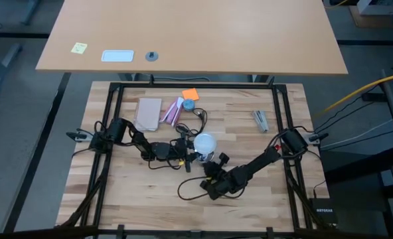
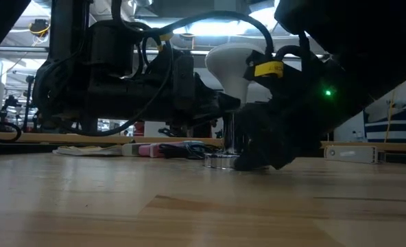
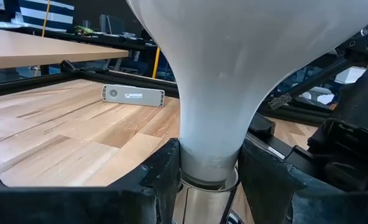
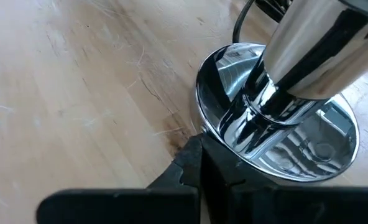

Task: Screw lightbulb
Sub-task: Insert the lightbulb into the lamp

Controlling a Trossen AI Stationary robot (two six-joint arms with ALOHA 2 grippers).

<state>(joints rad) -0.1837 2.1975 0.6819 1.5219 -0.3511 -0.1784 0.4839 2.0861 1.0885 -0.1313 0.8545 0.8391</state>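
On a pale wooden surface, two dark arms converge at centre over a chrome lamp base: the left gripper has its jaws clenched around the narrow neck of the frosted white lightbulb, which stands upright, globe uppermost, seated at the mouth of a polished socket tube rising from a round mirrored disc; the right gripper, jaws pressed fully together and holding nothing between them, bears on the disc's rim, seemingly to pin it. The main risk, judging from this arrangement, is the whole lamp base spinning or skating across the surface with the bulb if the right arm's hold-down slips off the slick chrome edge. Next, a tilted neck could cross-thread in the socket and jam. A pinch on smooth glass may also slide, turning the jaws without turning the bulb, or, squeezed harder, crack it. Smallest, the thin dark cord looping near both arms could snag a wrist and drag the base aside
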